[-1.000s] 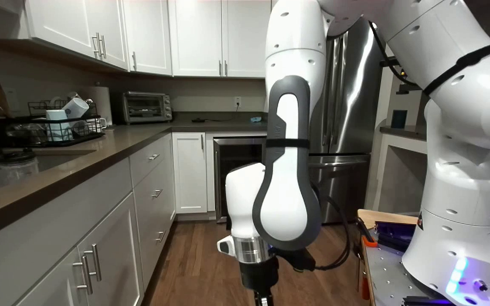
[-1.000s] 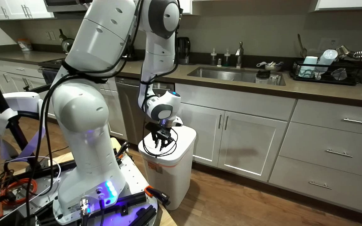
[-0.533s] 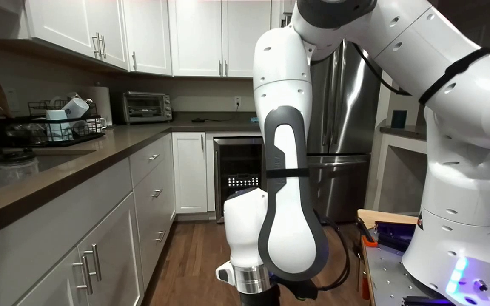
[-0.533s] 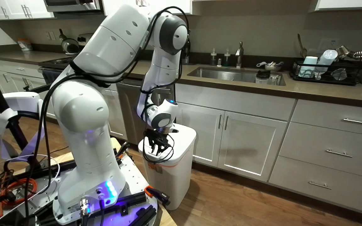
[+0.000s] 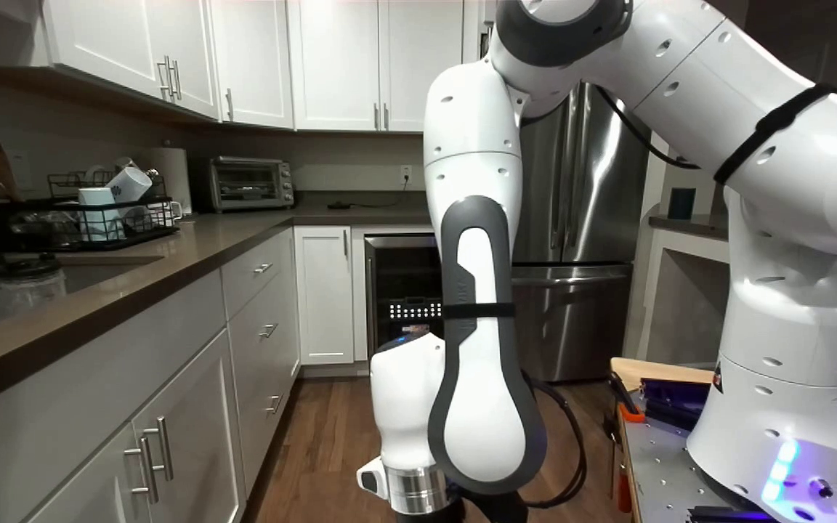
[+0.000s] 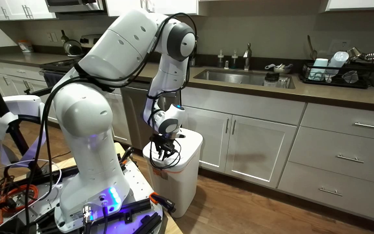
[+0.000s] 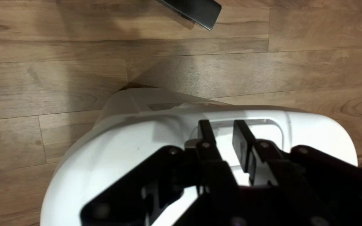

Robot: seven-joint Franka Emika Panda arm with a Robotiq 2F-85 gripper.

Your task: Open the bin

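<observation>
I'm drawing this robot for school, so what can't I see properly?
Inside the bin: hidden by its lid, in an exterior view.
The lid's rounded panel: partly behind the gripper, wrist view.
The arm: lower end cut off by the bottom edge, in an exterior view.
Black thing: cut off by the top edge, wrist view.

Straight below gripper [image 7: 222,124]: bin lid [image 7: 115,153] blocks. Clear gap between the fingers [image 7: 244,133]. Past their tips, beyond lid edge: free room over floor [image 7: 168,72], then black bar [image 7: 196,11]. Cable loop [image 6: 163,168] hangs alongside.
</observation>
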